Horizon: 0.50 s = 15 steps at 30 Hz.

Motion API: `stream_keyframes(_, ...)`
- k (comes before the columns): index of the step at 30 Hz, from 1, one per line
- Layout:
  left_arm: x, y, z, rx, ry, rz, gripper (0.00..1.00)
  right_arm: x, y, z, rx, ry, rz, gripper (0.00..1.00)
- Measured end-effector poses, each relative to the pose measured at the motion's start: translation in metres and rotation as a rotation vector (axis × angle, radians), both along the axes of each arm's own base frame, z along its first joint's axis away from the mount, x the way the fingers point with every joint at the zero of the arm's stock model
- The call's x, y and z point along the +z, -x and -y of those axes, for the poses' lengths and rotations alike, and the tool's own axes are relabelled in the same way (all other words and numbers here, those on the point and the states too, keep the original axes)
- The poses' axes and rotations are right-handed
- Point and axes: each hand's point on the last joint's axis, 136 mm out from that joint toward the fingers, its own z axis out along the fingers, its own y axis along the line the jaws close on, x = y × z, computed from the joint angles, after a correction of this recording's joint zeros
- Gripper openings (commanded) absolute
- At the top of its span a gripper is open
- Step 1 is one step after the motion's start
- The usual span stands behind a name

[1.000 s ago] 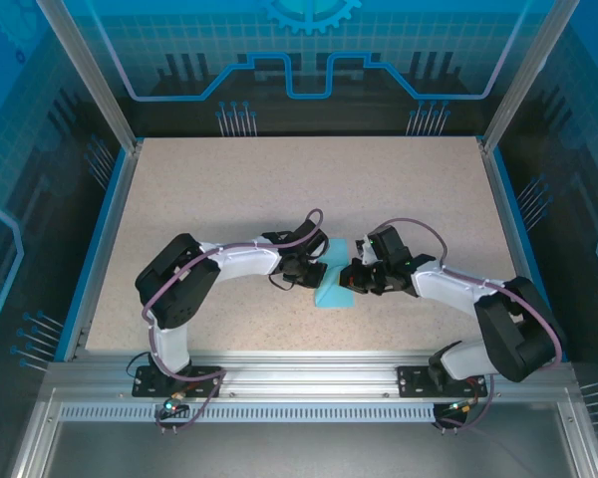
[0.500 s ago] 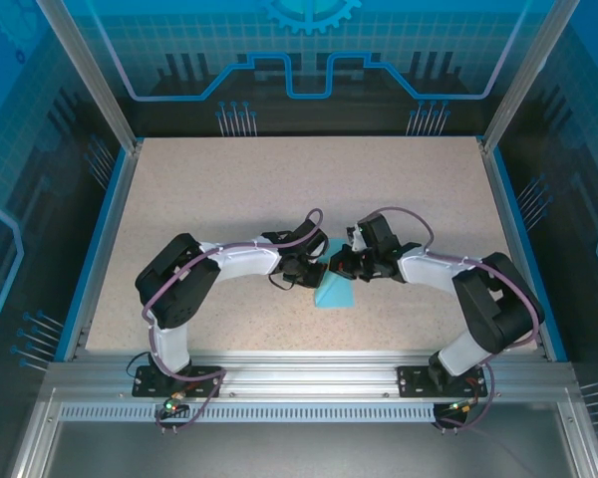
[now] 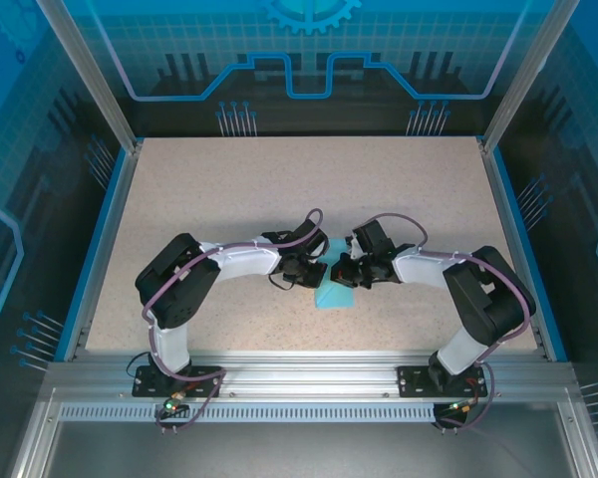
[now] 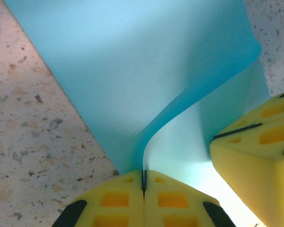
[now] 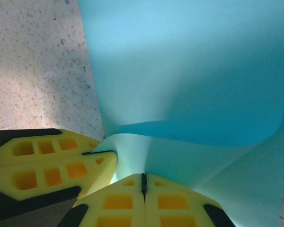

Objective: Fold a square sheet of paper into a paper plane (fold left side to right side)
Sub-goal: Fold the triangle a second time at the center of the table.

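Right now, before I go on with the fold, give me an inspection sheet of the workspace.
Surface: speckled beige table, level.
Job's things: cyan paper at table centre, part folded, one flap bowed up.
Clutter: nothing seen.
Grippers: left gripper shut on the paper's edge; right gripper shut but empty over the paper, tips close together.
Cables: purple cables looped over both wrists, off the paper.
Surroundings: aluminium frame, blue panels behind.

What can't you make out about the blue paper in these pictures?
- Top external: the left end effector and right end effector cover the paper's far part; folds too small to read.
- Left wrist: far corners cut off by the top edge.
- Right wrist: paper runs past top and right edges.
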Motion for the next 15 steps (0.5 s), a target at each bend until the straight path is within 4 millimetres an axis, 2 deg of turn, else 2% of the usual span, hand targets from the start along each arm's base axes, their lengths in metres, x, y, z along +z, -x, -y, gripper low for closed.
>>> stream_keyframes(15, 0.001, -0.001, 0.003, -0.004, 0.007, -0.005, 0.06, -0.012, 0.005, 0.011, 0.012, 0.078, -0.014, 0.0)
